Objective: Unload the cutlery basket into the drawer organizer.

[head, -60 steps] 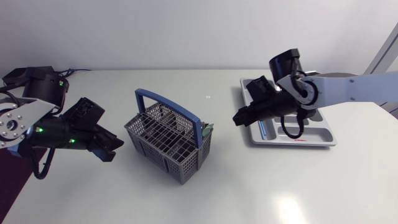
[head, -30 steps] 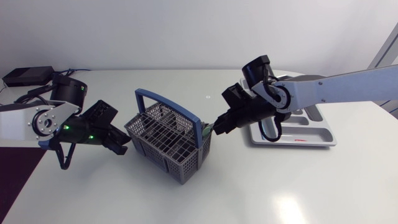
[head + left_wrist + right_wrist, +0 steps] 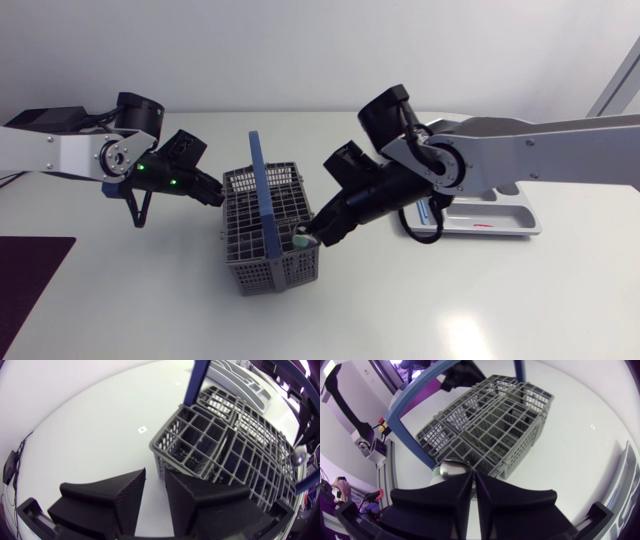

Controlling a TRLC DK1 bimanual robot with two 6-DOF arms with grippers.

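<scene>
Head view: the basket [image 3: 268,235] stands on the tabletop [image 3: 450,300] at centre, with its blue handle [image 3: 263,185] upright. The left pincer [image 3: 213,192] is at the basket's far left corner. The right pincer [image 3: 312,235] is at the basket's right rim, beside a pale green and white utensil [image 3: 300,241]. The organizer [image 3: 500,222] lies well apart at the right, partly hidden by the right arm. Left wrist view: the left pincer [image 3: 155,497] is spread, and the basket [image 3: 225,450] corner lies just ahead of the gap, not gripped. Right wrist view: the right pincer [image 3: 474,487] is pressed together to a thin slit, with nothing visible between the fingers. The round metal end of the utensil [image 3: 451,468] sits just beside one finger, at the rim of the basket [image 3: 490,425].
</scene>
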